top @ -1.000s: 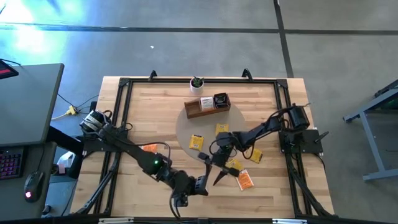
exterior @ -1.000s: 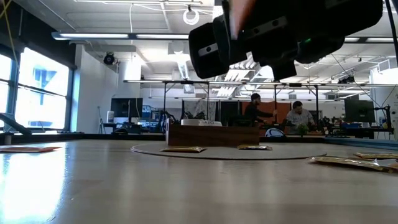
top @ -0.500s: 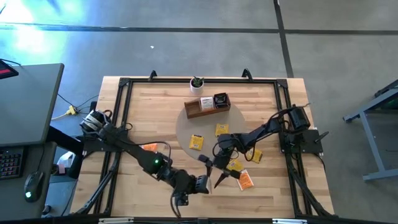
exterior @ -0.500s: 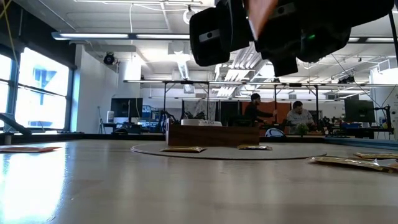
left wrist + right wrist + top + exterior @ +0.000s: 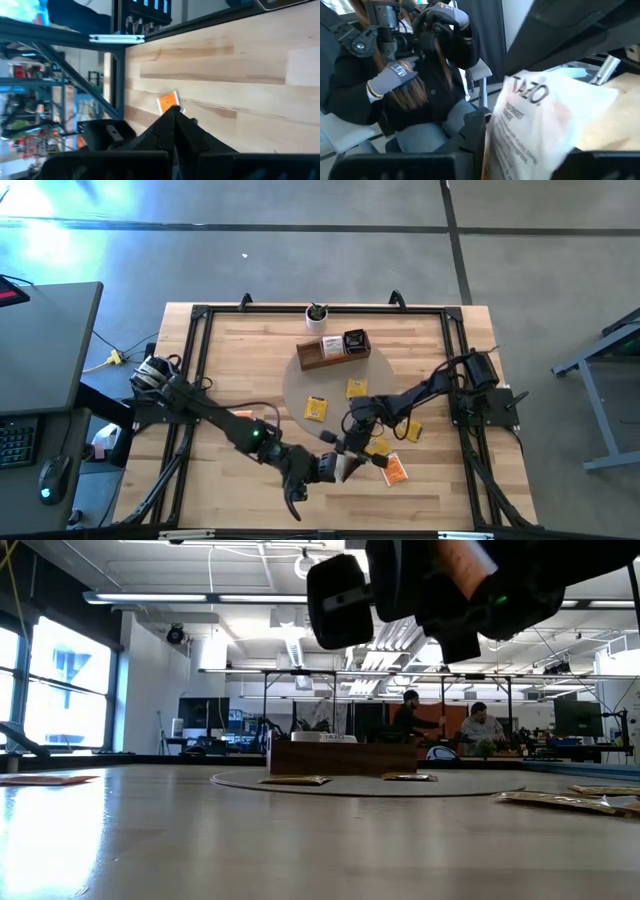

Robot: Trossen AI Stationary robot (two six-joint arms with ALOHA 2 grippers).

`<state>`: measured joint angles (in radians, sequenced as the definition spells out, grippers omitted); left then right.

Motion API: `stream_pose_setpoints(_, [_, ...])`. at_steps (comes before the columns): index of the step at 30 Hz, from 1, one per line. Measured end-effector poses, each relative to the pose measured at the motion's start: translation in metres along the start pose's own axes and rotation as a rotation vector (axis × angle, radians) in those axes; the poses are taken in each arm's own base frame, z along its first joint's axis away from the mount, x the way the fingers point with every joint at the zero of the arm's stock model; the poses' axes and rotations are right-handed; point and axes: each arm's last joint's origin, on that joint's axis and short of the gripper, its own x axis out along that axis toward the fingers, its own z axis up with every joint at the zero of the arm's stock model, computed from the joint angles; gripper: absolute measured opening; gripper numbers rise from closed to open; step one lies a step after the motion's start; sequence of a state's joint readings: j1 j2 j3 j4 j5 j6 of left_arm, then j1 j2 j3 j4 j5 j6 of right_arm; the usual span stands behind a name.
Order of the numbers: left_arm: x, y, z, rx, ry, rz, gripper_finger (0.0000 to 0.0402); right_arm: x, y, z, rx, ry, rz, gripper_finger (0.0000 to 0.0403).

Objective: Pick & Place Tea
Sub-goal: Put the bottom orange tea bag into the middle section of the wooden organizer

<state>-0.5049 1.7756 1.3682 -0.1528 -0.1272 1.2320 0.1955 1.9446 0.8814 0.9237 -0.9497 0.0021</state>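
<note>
A pale tea sachet printed TAZO (image 5: 535, 125) is held up above the table's near middle, and my left gripper (image 5: 328, 468) is shut on it. My right gripper (image 5: 352, 457) reaches in from the right, open, with a dark finger (image 5: 472, 135) on either side of the sachet (image 5: 345, 465). In the low view the sachet's orange end (image 5: 468, 555) sticks out of the dark grippers, high above the table. Several more orange and yellow sachets (image 5: 394, 470) (image 5: 317, 409) (image 5: 241, 418) lie flat on the table. My left gripper pinches the sachet between its two shut fingers (image 5: 174, 111), coming slanted down from the table's left. The gripper itself hides which edge it has. The sachet (image 5: 345, 465) juts out past the fingertips toward the right arm, lifted clear of the table. My right gripper stands around the sachet. Whether it touches, I cannot tell.
A brown wooden tray (image 5: 335, 350) stands on a round mat (image 5: 300, 395) at the far middle, with a small white plant pot (image 5: 317, 317) behind it. Black frame rails (image 5: 195, 360) run along the table's sides. A person in grey gloves (image 5: 395, 75) sits beyond the near edge.
My left gripper has carried the sachet a little toward the far edge. My right gripper's fingers have drawn partly together around the sachet.
</note>
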Motion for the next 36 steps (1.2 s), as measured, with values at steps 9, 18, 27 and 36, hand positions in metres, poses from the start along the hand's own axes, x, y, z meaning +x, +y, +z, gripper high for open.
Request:
stream_pose_setpoints(9, [0.000, 0.000, 0.000, -0.046, -0.002, -0.007, 0.0000, -0.002, -0.002, 0.000, 0.004, 0.003, -0.024, 0.0029])
stream_pose_setpoints(18, [0.000, 0.009, 0.001, -0.405, 0.018, 0.117, 0.0000, -0.007, -0.006, -0.001, 0.017, 0.010, -0.040, 0.0014])
stream_pose_setpoints(27, [-0.001, 0.011, -0.004, -0.600, 0.154, 0.232, 0.0020, -0.019, -0.016, -0.004, 0.070, 0.020, -0.122, 0.0008])
stream_pose_setpoints(36, [-0.036, 0.019, 0.003, -0.709, 0.693, 0.752, 0.0021, -0.088, -0.053, 0.004, 0.170, -0.039, -0.375, 0.0003])
